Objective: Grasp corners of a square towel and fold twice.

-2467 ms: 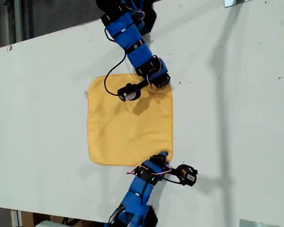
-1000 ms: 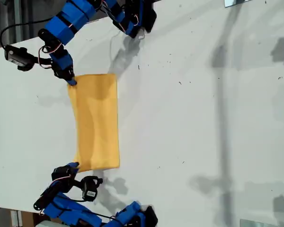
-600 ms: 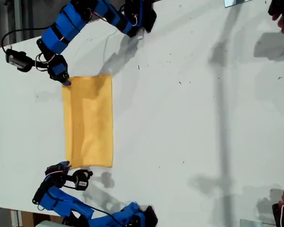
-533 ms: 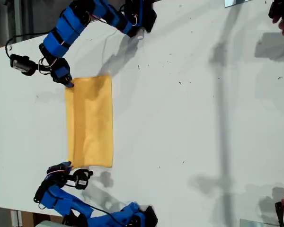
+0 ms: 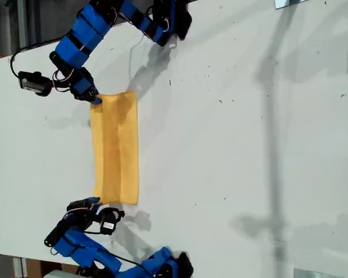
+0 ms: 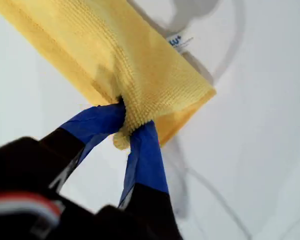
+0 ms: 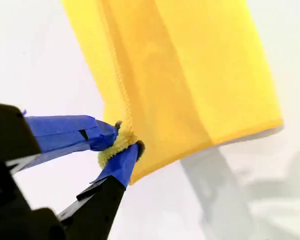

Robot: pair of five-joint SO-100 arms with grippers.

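Wrist views: both tools clenched on folded towel (image 5: 115,147) corners; first (image 6: 126,125), second (image 7: 121,141).

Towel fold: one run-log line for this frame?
towel: folded strip on table | my first gripper: shut on towel corner | my second gripper: shut on towel corner | second fold: not yet done
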